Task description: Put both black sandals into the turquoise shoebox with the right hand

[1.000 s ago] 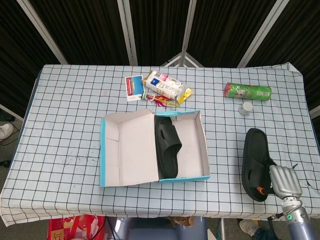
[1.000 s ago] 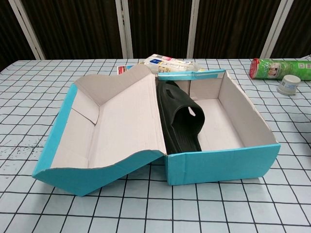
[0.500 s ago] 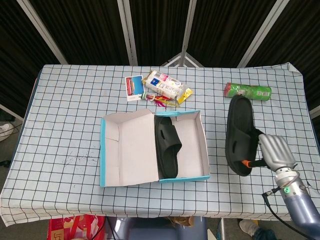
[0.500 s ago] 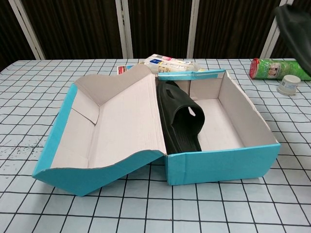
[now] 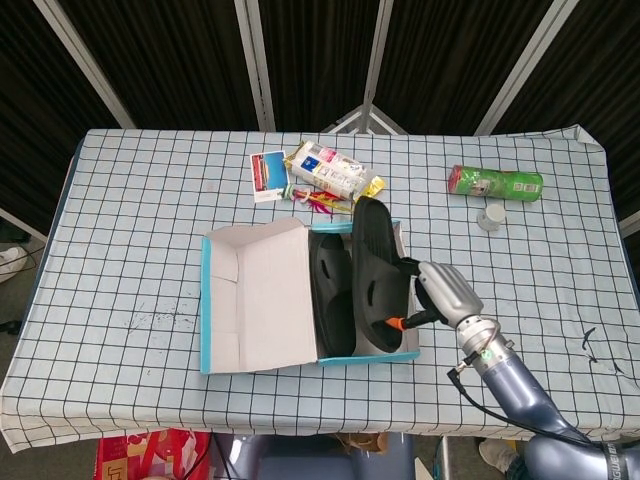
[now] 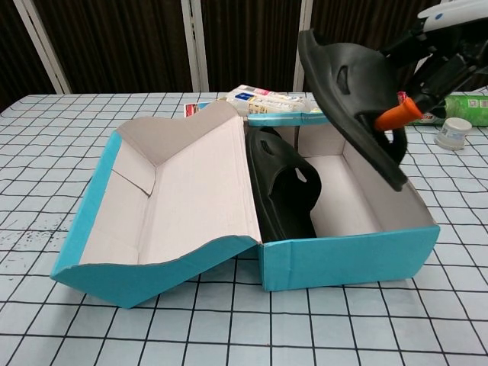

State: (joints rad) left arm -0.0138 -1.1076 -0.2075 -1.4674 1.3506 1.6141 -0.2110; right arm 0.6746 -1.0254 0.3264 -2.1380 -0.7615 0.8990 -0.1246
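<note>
Second sandal over the box

One sandal (image 5: 332,295) lay in the open turquoise box (image 5: 207,310) on the tabletop (image 5: 130,240); the other sandal (image 5: 374,262) hung tilted above the box's free right side, the right hand (image 5: 448,293) with fingers (image 6: 396,117) gripping it.

Head view: high, looking steeply down and forward over the whole table (image 5: 120,250), far. Chest view: low, near table height, facing forward, close to the turquoise shoebox (image 6: 343,255). Shared: shoebox (image 5: 209,300), nearby items and dark backdrop behind
</note>
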